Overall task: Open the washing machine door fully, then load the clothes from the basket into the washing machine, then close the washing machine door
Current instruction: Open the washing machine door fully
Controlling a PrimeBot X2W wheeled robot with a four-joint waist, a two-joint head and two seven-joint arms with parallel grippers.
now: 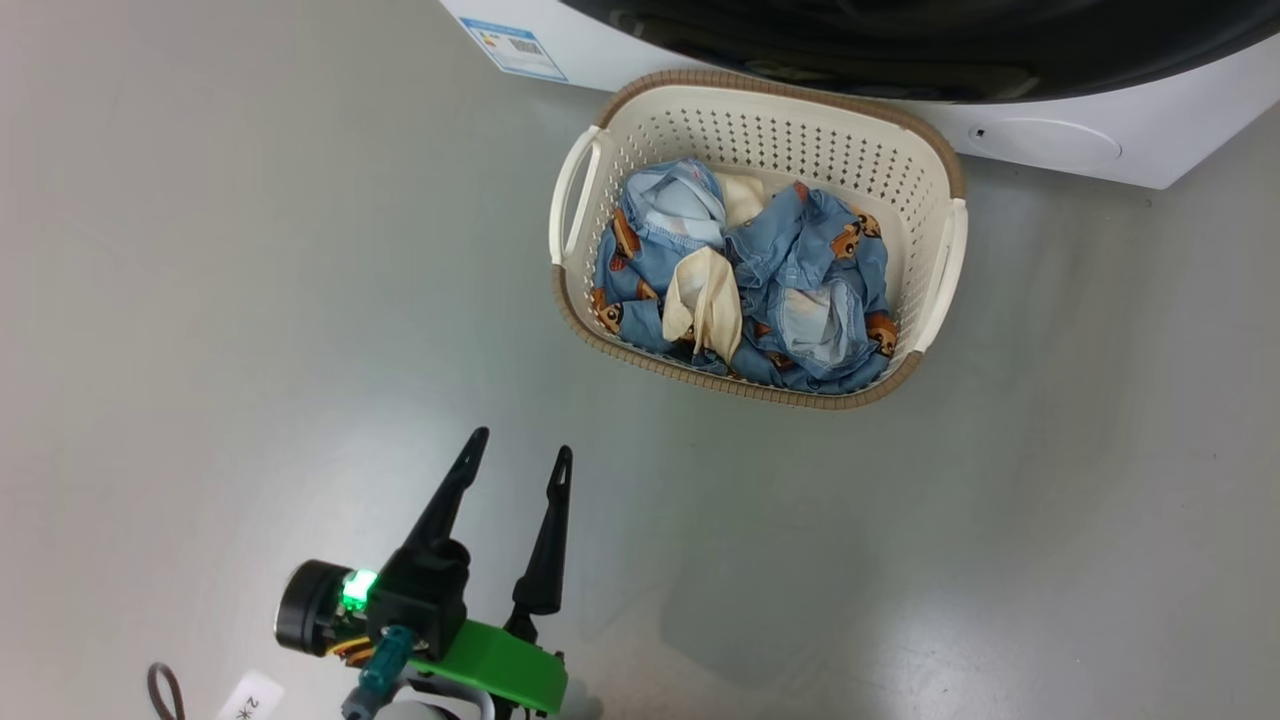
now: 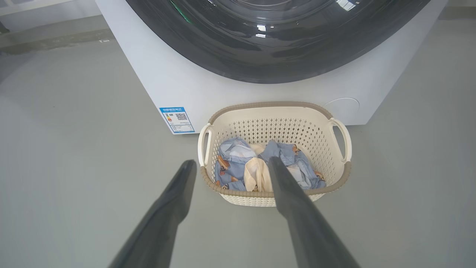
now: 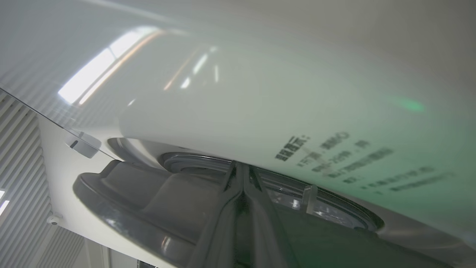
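**Inspector:** Which step is judged to be in hand?

**Assessor:** The first, the opening of the washing machine door (image 2: pixel 260 56). No garment has been lifted: the clothes (image 1: pixel 800 270) are seen heaped in the basket (image 1: pixel 790 140), blue bear-print pieces with cream cloth among them.

**Inspector:** Where is the basket placed?

**Assessor:** On the grey floor (image 1: pixel 250 250), just in front of the washing machine (image 2: pixel 167 74), below the door's black rim.

**Inspector:** What is recorded of the grippers?

**Assessor:** The left gripper (image 1: pixel 520 445) is held above bare floor, near the basket but apart from it. Its fingers are spread wide and nothing is held between them. The right gripper (image 3: pixel 243 175) is seen with its two fingers pressed together, and nothing is seen pinched there. Their tips are set against a grey moulded ring (image 3: pixel 148 197) with glass in it, under a white panel (image 3: pixel 260 111) bearing blurred print. That ring is judged to be the door's inner side, so the door is taken to be ajar. How far cannot be told.

**Inspector:** What is called for next?

**Assessor:** The door is to be swung on its hinge by the pressed-together fingers until it stands fully open, on an arc kept clear of the basket. Only then is the left gripper to be brought down over the clothes. A slip of the fingertips off the smooth ring is to be guarded against.
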